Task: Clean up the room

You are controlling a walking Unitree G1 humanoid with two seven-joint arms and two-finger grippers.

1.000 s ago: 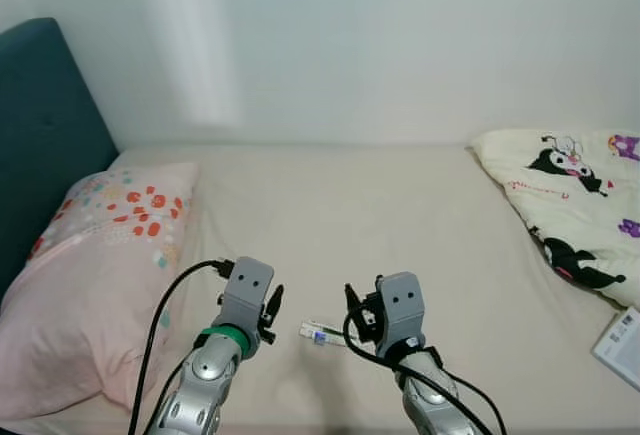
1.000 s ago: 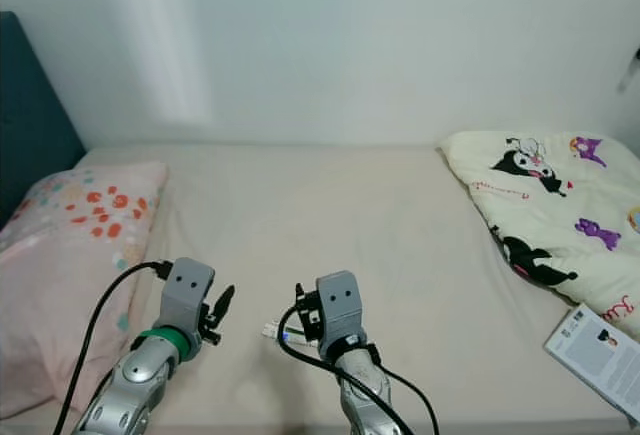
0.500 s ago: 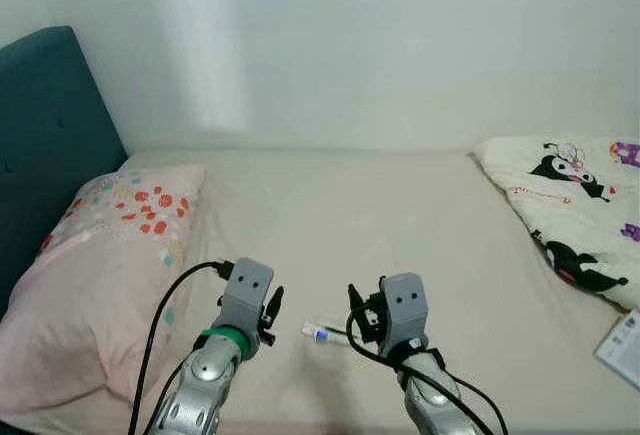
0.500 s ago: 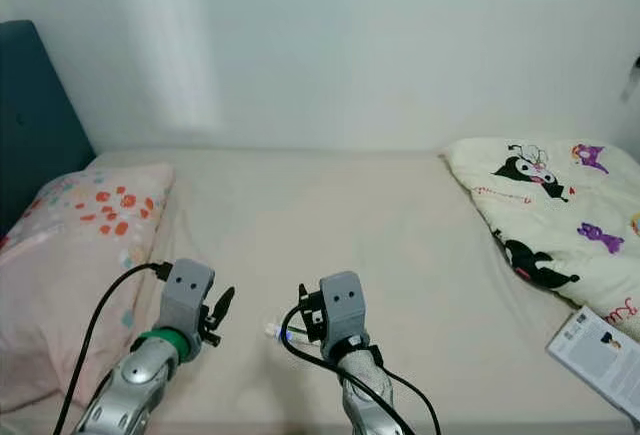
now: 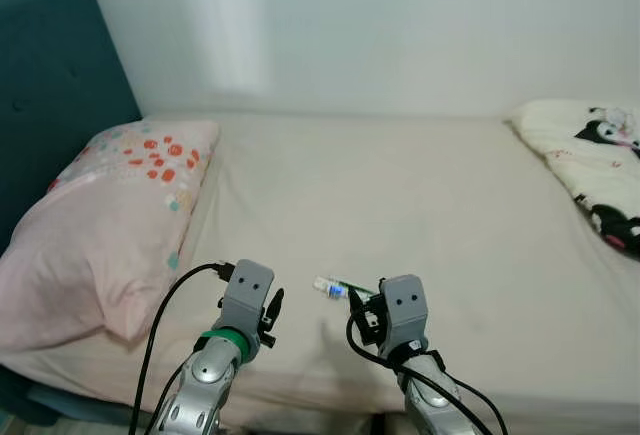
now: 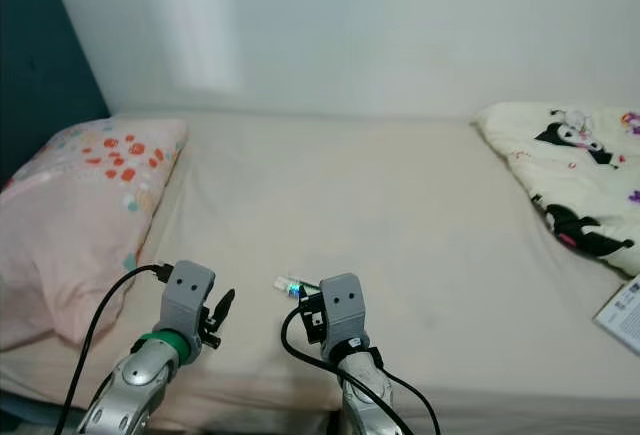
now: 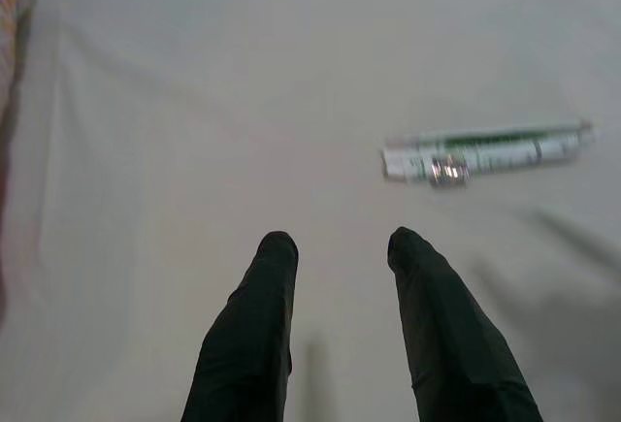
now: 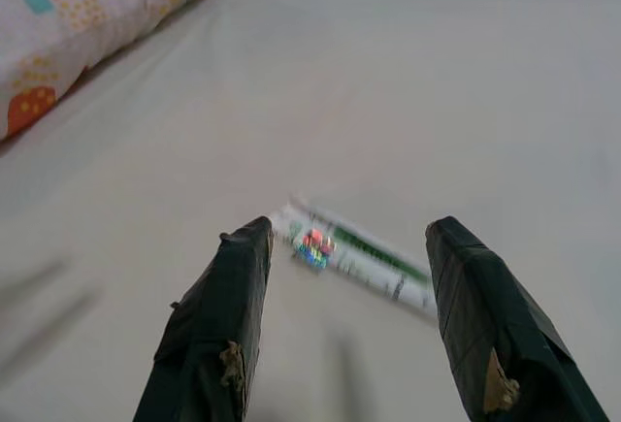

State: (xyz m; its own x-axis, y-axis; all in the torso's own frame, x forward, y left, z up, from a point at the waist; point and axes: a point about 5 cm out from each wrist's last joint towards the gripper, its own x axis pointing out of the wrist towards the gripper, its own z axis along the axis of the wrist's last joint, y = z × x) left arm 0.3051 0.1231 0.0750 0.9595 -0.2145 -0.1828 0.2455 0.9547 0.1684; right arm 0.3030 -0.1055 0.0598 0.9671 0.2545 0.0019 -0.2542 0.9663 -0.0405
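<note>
Right claw [image 8: 340,325]: spread, hovering just short of small tube [image 8: 354,252] lying flat on bed [image 5: 420,195] at its 12 o'clock. Left claw [image 7: 335,247]: parted, tube sitting at 1 o'clock. Tube probably light, soft, squashable; gripping mid-body looks best.

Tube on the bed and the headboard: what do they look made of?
Tube: looks like soft plastic or laminate, glossy white with green print; flat body and crimped end suggest a squeeze tube, though it is blurred. Headboard: appears to be teal woven or velvety fabric over padding, matte, with a tufted button dimple. The right gripper hovers open near the tube.
</note>
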